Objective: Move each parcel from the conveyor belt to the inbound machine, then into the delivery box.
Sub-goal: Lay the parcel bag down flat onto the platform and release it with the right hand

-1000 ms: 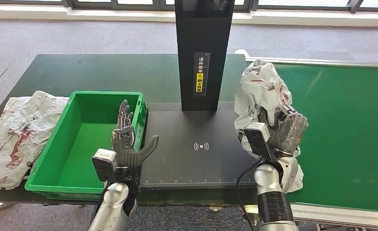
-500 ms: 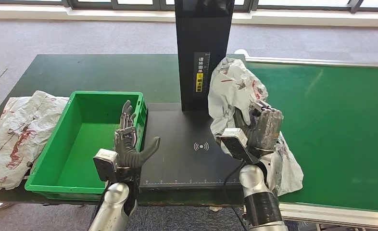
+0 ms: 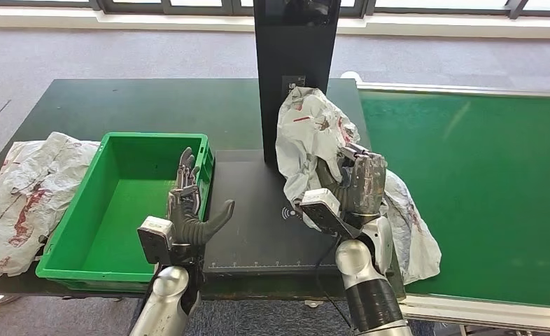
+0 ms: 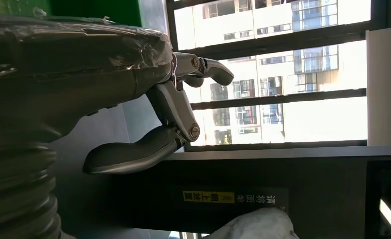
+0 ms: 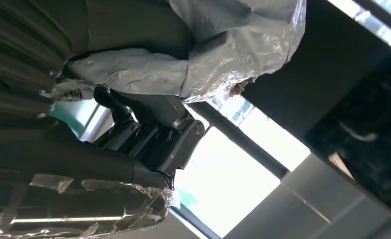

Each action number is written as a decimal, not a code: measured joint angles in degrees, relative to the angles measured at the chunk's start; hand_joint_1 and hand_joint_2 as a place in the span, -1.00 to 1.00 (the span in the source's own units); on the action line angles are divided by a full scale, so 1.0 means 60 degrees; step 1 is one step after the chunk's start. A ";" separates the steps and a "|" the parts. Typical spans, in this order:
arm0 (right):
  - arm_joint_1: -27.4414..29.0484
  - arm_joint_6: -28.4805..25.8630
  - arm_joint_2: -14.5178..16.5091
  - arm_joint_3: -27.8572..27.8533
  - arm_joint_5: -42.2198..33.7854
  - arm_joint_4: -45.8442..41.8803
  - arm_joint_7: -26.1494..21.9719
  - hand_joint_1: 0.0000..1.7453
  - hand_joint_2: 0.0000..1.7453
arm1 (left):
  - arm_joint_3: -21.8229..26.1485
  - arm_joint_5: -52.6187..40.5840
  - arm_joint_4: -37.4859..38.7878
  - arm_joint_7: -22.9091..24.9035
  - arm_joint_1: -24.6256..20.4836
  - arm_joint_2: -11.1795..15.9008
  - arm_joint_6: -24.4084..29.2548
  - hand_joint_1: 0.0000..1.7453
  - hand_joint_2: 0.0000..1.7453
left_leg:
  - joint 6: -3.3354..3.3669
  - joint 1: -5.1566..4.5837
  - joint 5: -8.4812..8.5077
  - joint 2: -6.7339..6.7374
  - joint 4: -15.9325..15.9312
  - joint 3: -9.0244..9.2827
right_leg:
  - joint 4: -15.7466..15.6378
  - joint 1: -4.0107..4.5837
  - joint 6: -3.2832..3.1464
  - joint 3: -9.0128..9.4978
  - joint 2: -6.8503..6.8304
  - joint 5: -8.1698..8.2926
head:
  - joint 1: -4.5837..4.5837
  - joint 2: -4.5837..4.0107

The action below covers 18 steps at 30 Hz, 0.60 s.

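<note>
From the head view, my right robot hand (image 3: 360, 185) grasps the white parcel (image 3: 314, 140) above the inbound machine (image 3: 258, 231), its black post (image 3: 297, 42) at 12 o'clock. I judge lowering it flat beside the scan mark (image 3: 291, 212) best. My left robot hand (image 3: 188, 210) waits released; the green delivery box (image 3: 90, 231) lies at 9 o'clock. In the right wrist view, the wrapping (image 5: 223, 59) drapes over my fingers (image 5: 148, 107).

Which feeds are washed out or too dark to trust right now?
Head view: even daylight, sharp; parcel in the right hand reads clearly. Left wrist view: windows blown out, left hand backlit and dark. Right wrist view: bright sky glare behind the hand, its fingers near silhouette, glints on the parcel's plastic film.
</note>
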 joint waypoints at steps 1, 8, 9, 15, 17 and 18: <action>-0.0069 0.0281 0.0020 0.0184 -0.0118 0.0205 0.0108 1.00 1.00 | 0.0000 0.0015 0.0012 0.0000 -0.0006 0.0000 0.0002 -1.00 1.00 | -0.0001 0.0000 0.0000 0.0008 0.0000 0.0002 | 0.0000 0.0001 -0.0002 -0.0004 0.0008 0.0002 | -0.0001 0.0001; -0.0479 0.0384 0.0145 0.1379 -0.0596 0.1535 0.0277 1.00 1.00 | 0.0000 0.0100 0.0075 0.0000 -0.0019 0.0000 0.0011 -1.00 1.00 | -0.0015 0.0009 0.0011 -0.0002 -0.0001 0.0001 | 0.0001 0.0006 -0.0009 -0.0008 0.0001 0.0004 | 0.0000 -0.0001; -0.0506 0.0383 0.0155 0.1430 -0.0602 0.1623 0.0277 1.00 1.00 | 0.0000 0.0100 0.0078 0.0000 -0.0019 0.0000 0.0011 -1.00 1.00 | -0.0016 0.0009 0.0011 -0.0001 0.0000 0.0001 | 0.0001 0.0006 -0.0009 -0.0008 0.0003 0.0004 | 0.0000 -0.0001; -0.0629 0.0379 0.0208 0.1506 -0.0609 0.1967 0.0276 1.00 1.00 | 0.0000 0.0100 0.0102 0.0000 -0.0018 0.0000 0.0011 -1.00 1.00 | -0.0015 0.0008 0.0011 -0.0004 0.0001 -0.0002 | 0.0000 0.0005 -0.0008 -0.0008 0.0001 0.0005 | 0.0000 0.0001; -0.0644 0.0375 0.0213 0.1508 -0.0609 0.2029 0.0274 1.00 1.00 | 0.0000 0.0100 0.0117 0.0000 -0.0018 0.0000 0.0011 -1.00 1.00 | -0.0015 0.0007 0.0011 -0.0004 0.0001 -0.0002 | 0.0000 0.0005 -0.0007 -0.0008 0.0001 0.0005 | 0.0000 0.0002; -0.0651 0.0374 0.0213 0.1508 -0.0609 0.2054 0.0274 1.00 1.00 | 0.0000 0.0100 0.0123 0.0000 -0.0019 0.0000 0.0011 -1.00 1.00 | -0.0015 0.0007 0.0011 -0.0004 0.0001 -0.0002 | 0.0000 0.0005 -0.0007 -0.0008 0.0001 0.0005 | 0.0000 0.0001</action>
